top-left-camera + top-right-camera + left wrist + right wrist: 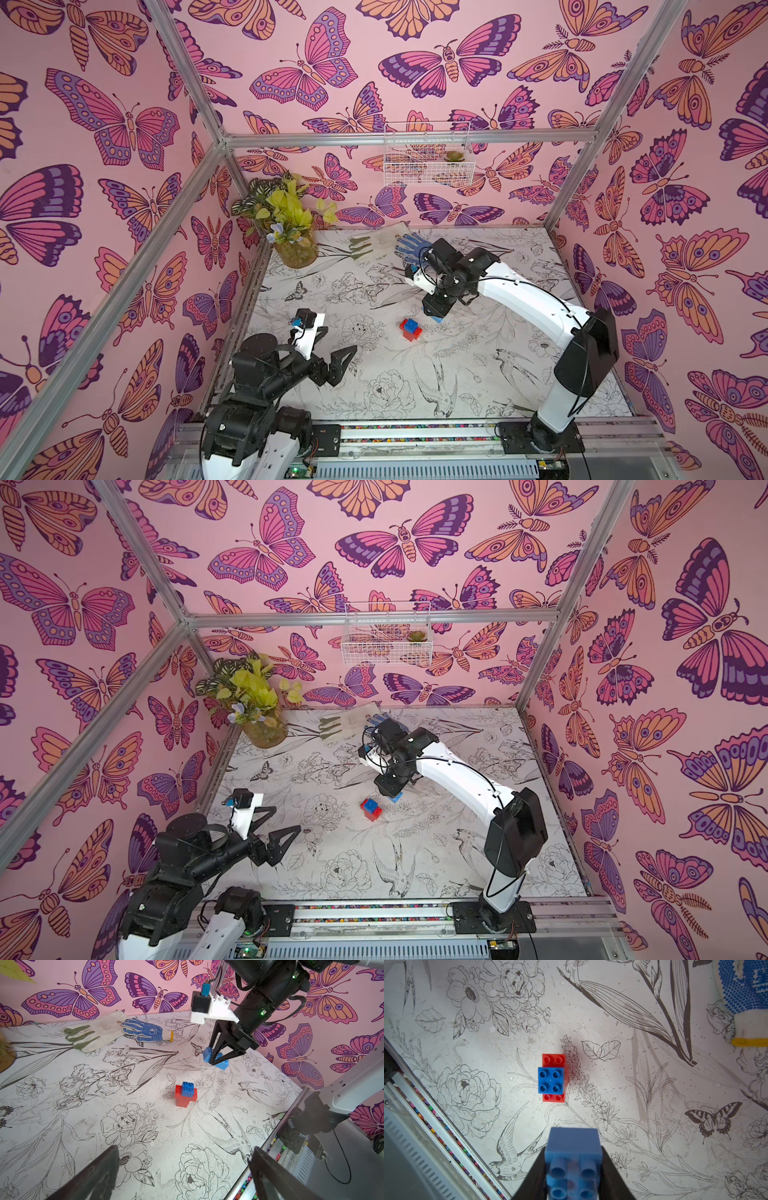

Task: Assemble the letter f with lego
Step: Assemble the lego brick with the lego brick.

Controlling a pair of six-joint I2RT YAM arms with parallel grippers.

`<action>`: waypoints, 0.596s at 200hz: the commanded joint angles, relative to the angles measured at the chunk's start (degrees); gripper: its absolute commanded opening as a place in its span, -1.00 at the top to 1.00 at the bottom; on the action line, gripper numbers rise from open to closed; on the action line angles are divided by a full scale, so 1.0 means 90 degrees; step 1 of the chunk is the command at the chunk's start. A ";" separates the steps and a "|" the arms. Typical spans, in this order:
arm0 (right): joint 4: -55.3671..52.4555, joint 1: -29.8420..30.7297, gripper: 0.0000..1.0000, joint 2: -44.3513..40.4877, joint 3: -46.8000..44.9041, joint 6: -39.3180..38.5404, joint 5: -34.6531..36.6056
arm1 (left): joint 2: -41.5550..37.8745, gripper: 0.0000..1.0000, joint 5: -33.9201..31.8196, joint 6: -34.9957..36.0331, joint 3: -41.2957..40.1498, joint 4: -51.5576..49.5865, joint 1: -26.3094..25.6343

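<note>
My right claw (217,1060) pinches the long blue brick (574,1142) across its middle. The stack (186,1093), short blue brick (550,1080) on red, stands on the table (83,1105) near the claw, toward my left side. Top-arm step, I judge: next, line up over those studs and press down.

Table (498,374) with brick stack (410,329), gloves (376,246), vase (296,251)

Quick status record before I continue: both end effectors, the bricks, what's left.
right end effector: shut on long blue brick, clear of the stack
left end effector: open, empty
stack: short red base, long red across it, short blue on top
remaining: long blue brick not yet attached
clutter: white glove, blue glove near far wall
</note>
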 commanded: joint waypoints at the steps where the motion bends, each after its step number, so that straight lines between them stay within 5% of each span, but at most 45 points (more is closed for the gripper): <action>1: -0.0219 0.0168 0.52 0.0249 0.0200 -0.0065 0.0064 | -0.0070 -0.98 0.0029 -0.0019 -0.0112 0.0098 -0.0029; 119: -0.0297 0.0648 0.56 0.0954 0.0497 -0.0111 0.0308 | -0.0098 -0.98 0.0029 -0.0017 -0.0112 0.0093 -0.0027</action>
